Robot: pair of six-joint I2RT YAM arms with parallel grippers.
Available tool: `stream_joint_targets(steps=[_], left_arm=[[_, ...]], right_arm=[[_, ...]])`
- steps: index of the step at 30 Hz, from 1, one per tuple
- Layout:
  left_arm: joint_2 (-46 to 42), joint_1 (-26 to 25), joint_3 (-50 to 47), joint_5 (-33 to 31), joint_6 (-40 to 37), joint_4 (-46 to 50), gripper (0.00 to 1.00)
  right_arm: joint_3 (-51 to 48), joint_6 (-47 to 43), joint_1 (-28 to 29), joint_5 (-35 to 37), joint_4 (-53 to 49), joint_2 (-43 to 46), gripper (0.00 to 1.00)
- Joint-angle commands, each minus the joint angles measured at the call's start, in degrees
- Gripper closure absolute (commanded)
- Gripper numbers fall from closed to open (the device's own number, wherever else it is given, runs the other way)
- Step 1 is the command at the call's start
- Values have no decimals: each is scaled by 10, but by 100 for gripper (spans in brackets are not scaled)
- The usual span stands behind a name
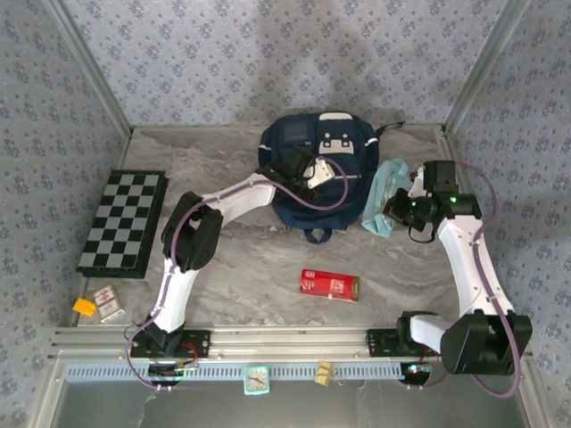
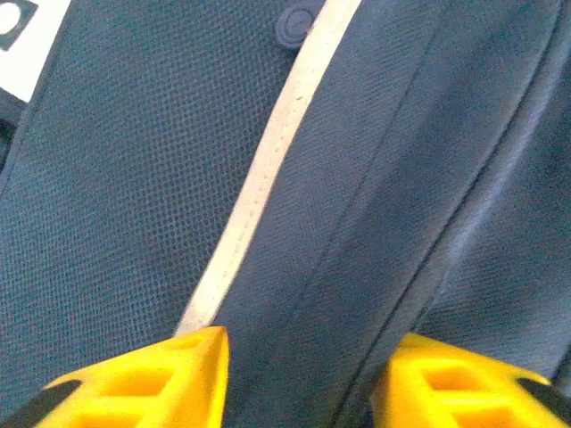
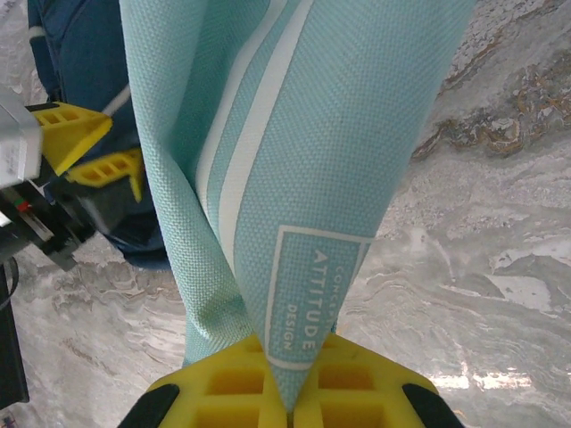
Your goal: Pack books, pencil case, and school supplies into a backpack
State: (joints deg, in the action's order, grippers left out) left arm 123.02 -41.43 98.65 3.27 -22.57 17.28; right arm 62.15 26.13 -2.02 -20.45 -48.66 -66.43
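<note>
Top view: I am looking down at the backpack point(image 1: 303, 192), which is lying at the far middle of the surface point(image 1: 241, 267), front pockets facing up. My left gripper point(image 1: 314, 172) is hovering over its front panel. In the left wrist view the two yellow fingers point(image 2: 152, 383) are standing apart against the navy fabric, with the white stripe point(image 2: 259, 187) running up from the left one. I cannot tell whether they are pinching a fold of the cloth or merely resting on it.

My right gripper point(image 3: 290, 392) is clenching one end of the pencil case point(image 3: 294, 134), with the printed label sitting right at the fingertips. From above, the pencil case point(image 1: 384, 196) is lying just beside the backpack's right side, and the right gripper point(image 1: 397, 212) is holding its near end.

The school supplies point(image 1: 329, 284) are lying on the near middle of the surface, well apart from both grippers. The chessboard point(image 1: 123, 221) is resting at the left edge.
</note>
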Motion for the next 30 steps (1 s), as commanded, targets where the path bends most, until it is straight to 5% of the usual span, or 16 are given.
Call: stream_joint_targets(steps=[1,4,15,22,30], left_arm=[[1,17,43,18,11,-4,79],[19,18,89,18,17,39,100],[-82,-4,118,-54,194,102,100],[-51,-59,263,-139,318,240,100],[-14,-87,391,-163,438,310,100]], right_arm=[[-8,-8,-9,-12,-3,12,99],[-7,-7,-17,-18,-2,13,100],[-9,-36,-58,-73,8,-17,100],[-15,-39,13,-150,68,-91,100],[-10,47,85,-185,277,-232,97]])
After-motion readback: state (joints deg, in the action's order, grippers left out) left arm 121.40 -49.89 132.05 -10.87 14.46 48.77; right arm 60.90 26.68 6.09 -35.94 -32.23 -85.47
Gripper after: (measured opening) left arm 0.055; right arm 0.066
